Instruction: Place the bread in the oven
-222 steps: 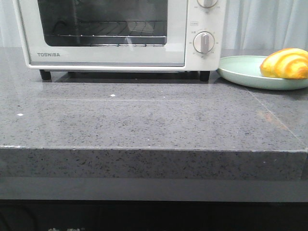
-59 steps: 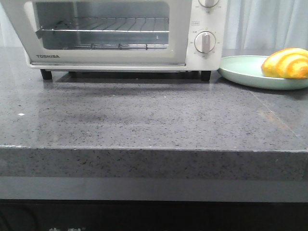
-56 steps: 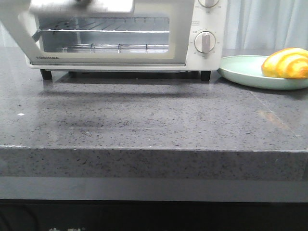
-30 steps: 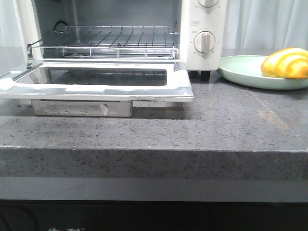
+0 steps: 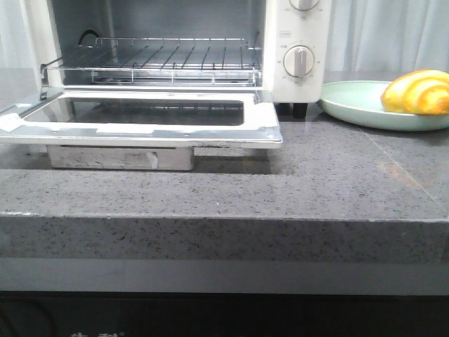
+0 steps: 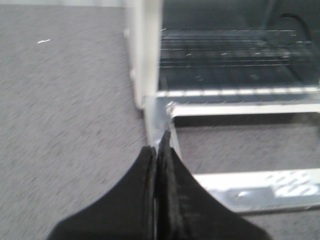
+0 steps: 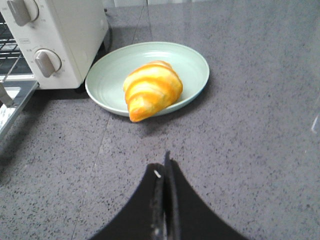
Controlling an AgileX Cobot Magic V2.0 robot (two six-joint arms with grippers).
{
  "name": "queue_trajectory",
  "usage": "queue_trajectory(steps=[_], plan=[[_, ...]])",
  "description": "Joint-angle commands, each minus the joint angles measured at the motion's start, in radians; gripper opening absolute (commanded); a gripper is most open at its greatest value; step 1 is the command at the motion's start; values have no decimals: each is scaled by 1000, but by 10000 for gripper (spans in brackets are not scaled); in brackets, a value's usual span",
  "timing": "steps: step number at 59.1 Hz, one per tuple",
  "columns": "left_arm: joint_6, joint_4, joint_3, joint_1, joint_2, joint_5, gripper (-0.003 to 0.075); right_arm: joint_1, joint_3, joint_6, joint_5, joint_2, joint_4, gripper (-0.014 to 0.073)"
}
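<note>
The white oven (image 5: 295, 42) stands at the back left with its glass door (image 5: 140, 119) dropped flat open and the wire rack (image 5: 161, 60) bare. The golden striped bread (image 5: 417, 92) lies on a pale green plate (image 5: 351, 105) right of the oven; it also shows in the right wrist view (image 7: 150, 89). My left gripper (image 6: 159, 145) is shut and empty, hovering by the open door's left corner (image 6: 170, 107). My right gripper (image 7: 165, 162) is shut and empty above the counter, short of the plate (image 7: 190, 62). Neither gripper shows in the front view.
The grey speckled counter (image 5: 316, 189) has a front edge close to the camera. The oven's knobs (image 5: 297, 62) face forward on its right side. A pale curtain (image 5: 393, 35) hangs behind the plate.
The oven door, shut at first, swung down and now lies flat open over the counter. The bread and plate have not moved.
</note>
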State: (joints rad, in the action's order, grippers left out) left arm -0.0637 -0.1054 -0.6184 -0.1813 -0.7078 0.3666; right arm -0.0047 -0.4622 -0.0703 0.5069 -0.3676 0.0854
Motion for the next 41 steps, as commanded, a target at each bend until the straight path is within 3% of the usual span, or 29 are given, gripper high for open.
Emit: queue_trajectory(steps=[1,14,24,30,37,41], plan=[[12,-6,43,43,78,-81,-21,-4,-35,-28,-47,-35,6,-57],[12,-4,158,85,269,-81,-21,-4,-77,-113,-35,-169,6,-55],[12,-4,191,85,361,-81,-20,-4,-189,-117,-75,-398,8,-13],[12,-4,191,85,374,-80,-20,-5,-281,-135,-97,-556,27,137],[12,-4,191,85,374,-80,-20,-9,-397,-168,-98,-726,77,411],[12,-4,191,85,374,-80,-20,-10,-447,-169,-101,-794,108,480]])
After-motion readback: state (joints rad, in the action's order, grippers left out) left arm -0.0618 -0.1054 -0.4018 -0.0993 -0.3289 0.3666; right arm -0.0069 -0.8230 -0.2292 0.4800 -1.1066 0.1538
